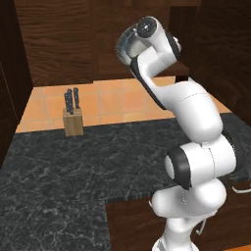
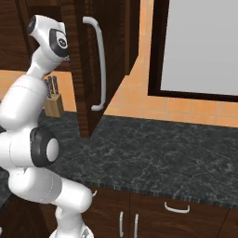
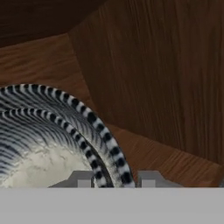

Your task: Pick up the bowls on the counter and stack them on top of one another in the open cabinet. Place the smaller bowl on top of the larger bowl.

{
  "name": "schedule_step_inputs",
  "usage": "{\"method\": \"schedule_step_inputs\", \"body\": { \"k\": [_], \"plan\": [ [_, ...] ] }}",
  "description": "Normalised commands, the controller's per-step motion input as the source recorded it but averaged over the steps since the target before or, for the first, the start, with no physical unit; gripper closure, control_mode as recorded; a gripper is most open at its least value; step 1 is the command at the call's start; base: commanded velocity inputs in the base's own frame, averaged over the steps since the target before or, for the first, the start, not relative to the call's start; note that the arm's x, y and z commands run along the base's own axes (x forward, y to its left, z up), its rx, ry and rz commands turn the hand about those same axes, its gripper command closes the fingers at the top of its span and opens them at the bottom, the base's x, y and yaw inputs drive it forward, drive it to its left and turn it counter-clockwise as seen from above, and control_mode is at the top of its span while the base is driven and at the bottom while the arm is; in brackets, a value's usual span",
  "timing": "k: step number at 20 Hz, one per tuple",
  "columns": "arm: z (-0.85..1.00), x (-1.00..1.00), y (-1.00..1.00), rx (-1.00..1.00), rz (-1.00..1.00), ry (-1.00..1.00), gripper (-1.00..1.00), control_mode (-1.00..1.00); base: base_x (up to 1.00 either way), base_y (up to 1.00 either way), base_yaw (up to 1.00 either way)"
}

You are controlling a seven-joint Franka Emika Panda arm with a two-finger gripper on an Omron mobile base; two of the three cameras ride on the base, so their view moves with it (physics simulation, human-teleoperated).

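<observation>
In the hand view the two bowls are held nested in the air in the open cabinet (image 1: 112, 59). The smaller bowl (image 3: 39, 162), with its pale speckled inside, lies inside the larger bowl (image 3: 85, 111), whose dark ribbed rim rings it. My gripper (image 3: 116, 180) is closed on the bowls' near edge. Both rims pass between its fingertips (image 3: 83, 180). From the base views my arm reaches up into the cabinet, and the hand (image 1: 147, 27) is at shelf height.
The cabinet door (image 2: 109, 60) with its pale handle (image 2: 98, 65) stands open next to my arm. A knife block (image 1: 73, 117) stands at the back of the counter (image 1: 59, 162) against the orange tiled wall. A dark-framed grey panel (image 2: 200, 46) hangs to the right.
</observation>
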Motion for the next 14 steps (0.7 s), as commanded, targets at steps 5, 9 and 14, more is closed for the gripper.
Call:
{"method": "schedule_step_inputs", "body": {
  "k": [5, 9, 14],
  "plan": [
    [-0.52, 0.23, 0.00, 0.00, -0.07, 0.10, 1.00, -1.00, 0.00, 0.00, 0.00],
    [-0.29, 0.00, 0.00, 0.00, -0.01, 0.07, 1.00, -1.00, 0.00, 0.00, 0.00],
    [-0.16, 0.00, 0.00, 0.00, 0.00, 0.08, 1.00, -1.00, 0.00, 0.00, 0.00]
  ]
}}
